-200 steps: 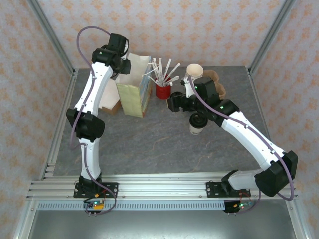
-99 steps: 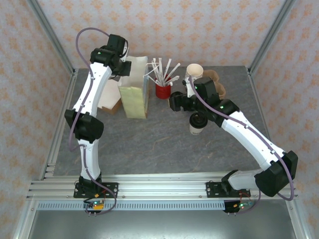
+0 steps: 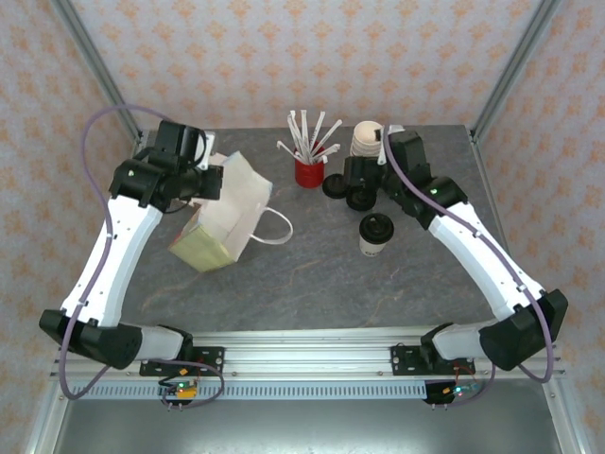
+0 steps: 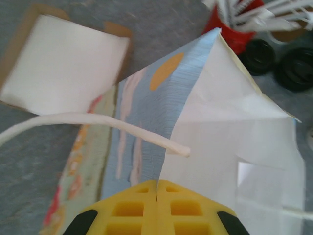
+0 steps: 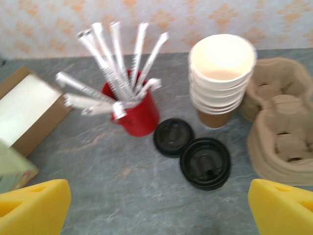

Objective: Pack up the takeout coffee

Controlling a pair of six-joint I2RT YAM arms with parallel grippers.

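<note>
Right now my left claw (image 4: 156,188) is pinched tight on the top edge of the paper bag (image 3: 227,213). The bag tilts over with its string handle flopped toward the middle of the surface (image 3: 302,284). My right claw (image 5: 156,196) is spread wide and has nothing in it. It points at the loose black lids (image 5: 205,163), the red cup of straws (image 5: 134,112) and the stack of bare cups (image 5: 221,73) at the back. The takeout coffee (image 3: 376,234) is not over there. It stands straight up with its lid on top, closer to my base than my right claw is, just beside my right arm. So the coffee is behind the way that claw faces. I think the claw has to come back toward me and tip down to reach it. My right claw is much nearer to the coffee than my left one, which is well apart on the other side and busy with the bag. The cup stands tall, so I think a grab around its paper wall fits best. The bag is to the left of the coffee.
</note>
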